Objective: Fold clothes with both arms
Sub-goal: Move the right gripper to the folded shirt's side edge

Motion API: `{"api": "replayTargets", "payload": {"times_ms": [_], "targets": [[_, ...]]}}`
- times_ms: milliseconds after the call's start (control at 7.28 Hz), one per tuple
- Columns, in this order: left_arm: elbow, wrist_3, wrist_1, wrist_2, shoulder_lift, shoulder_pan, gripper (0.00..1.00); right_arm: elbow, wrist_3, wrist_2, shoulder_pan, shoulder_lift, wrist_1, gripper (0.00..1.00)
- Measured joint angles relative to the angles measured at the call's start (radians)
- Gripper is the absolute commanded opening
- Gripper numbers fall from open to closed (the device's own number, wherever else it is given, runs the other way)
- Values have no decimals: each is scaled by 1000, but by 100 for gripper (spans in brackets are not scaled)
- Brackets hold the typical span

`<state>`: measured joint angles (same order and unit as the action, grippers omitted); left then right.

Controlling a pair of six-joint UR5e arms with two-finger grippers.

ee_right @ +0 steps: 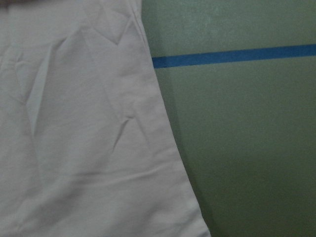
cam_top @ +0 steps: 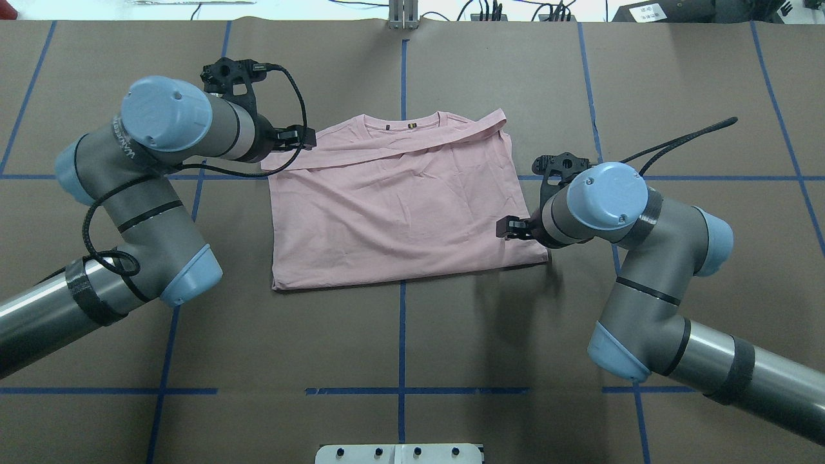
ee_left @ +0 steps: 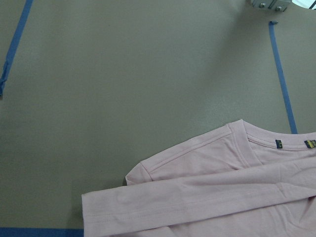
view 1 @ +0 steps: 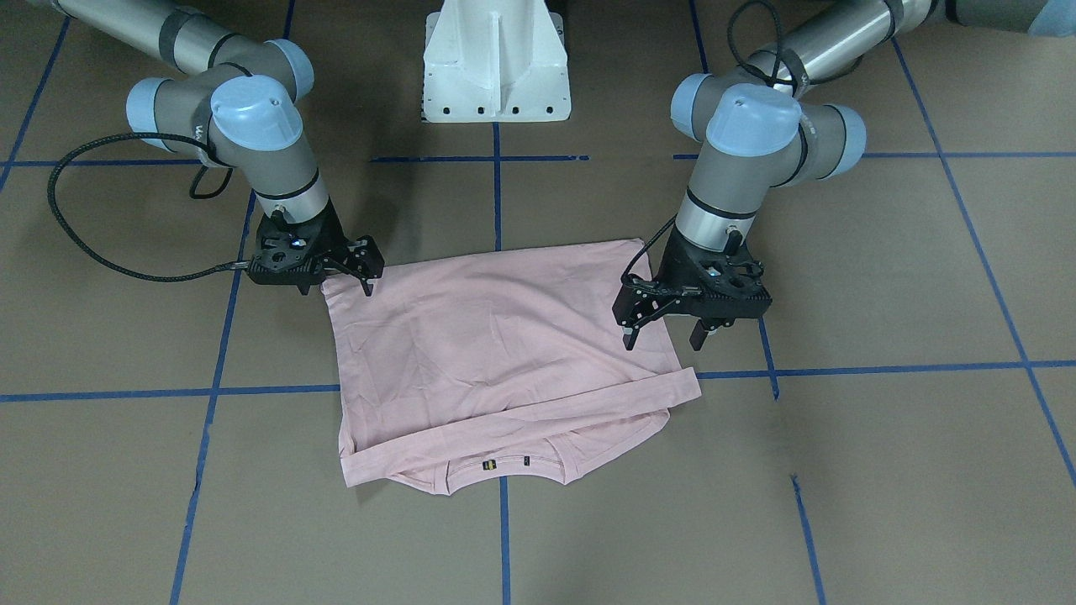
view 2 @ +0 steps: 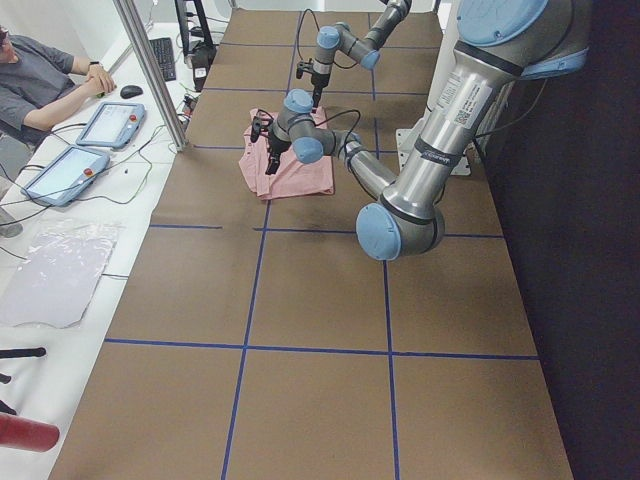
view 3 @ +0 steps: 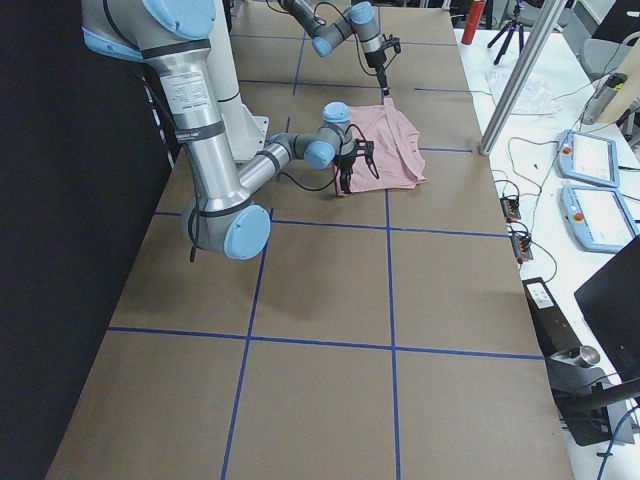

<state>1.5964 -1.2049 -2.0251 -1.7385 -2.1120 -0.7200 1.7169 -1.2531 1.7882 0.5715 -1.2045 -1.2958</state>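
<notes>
T-shirt point(view 1: 504, 353) lies flat near the middle of the table point(view 1: 883, 504), plain pink side up. Rough rectangle, light wrinkles. The neckline point(view 1: 504, 472) is on the edge away from the robot, with two small dark labels inside it. A folded strip point(view 1: 538, 413) of the same fabric, with a stitched hem, lies slantwise across the shirt just beside the neckline. Its end on the left arm's side sticks out past the shirt's side edge.

Left hand point(view 1: 661, 339): jaws spread apart, holding nothing, pointing down at the shirt's side edge near that strip end. One fingertip is over fabric, the other over bare table. It is raised above the cloth, not touching it. The left wrist view shows the shoulder, neckline and strip lying flat.

Right hand point(view 1: 334, 288): at the opposite side, at the shirt corner nearest the robot. Jaws look apart with the corner between them, and the cloth is flat, not lifted. The right wrist view shows the shirt's side edge on the table beside a blue line.

Left arm point(view 1: 756, 134) and right arm point(view 1: 244, 118) come in from either side, bent, with black cables looping off the wrists.

The table is brown with a grid of blue tape lines point(view 1: 883, 368). A white pedestal point(view 1: 496, 67) stands at the robot's edge between the arms. In the left side view a seated operator point(view 2: 40, 85) is at a side bench with tablets point(view 2: 110, 122).
</notes>
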Motion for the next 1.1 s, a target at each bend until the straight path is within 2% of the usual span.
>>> {"api": "replayTargets", "payload": {"times_ms": [137, 412, 550, 687, 825, 962, 1100], "targets": [[0, -6, -1, 0, 0, 1, 100, -4, 1, 2, -1, -2, 0, 94], [-1, -9, -2, 0, 1, 2, 100, -12, 8, 3, -2, -3, 1, 83], [-1, -10, -1, 0, 1, 2, 100, -17, 11, 3, -2, -3, 1, 67], [-1, -10, -2, 0, 2, 2, 100, -20, 13, 4, -2, -3, 1, 36], [-1, -9, -2, 0, 3, 2, 100, -22, 14, 5, -2, -2, 1, 11], [-1, -8, -3, 0, 4, 2, 100, -22, 15, 6, -2, -2, 1, 0], [-1, -7, -3, 0, 6, 2, 100, -21, 14, 6, -2, -3, 1, 0]]}}
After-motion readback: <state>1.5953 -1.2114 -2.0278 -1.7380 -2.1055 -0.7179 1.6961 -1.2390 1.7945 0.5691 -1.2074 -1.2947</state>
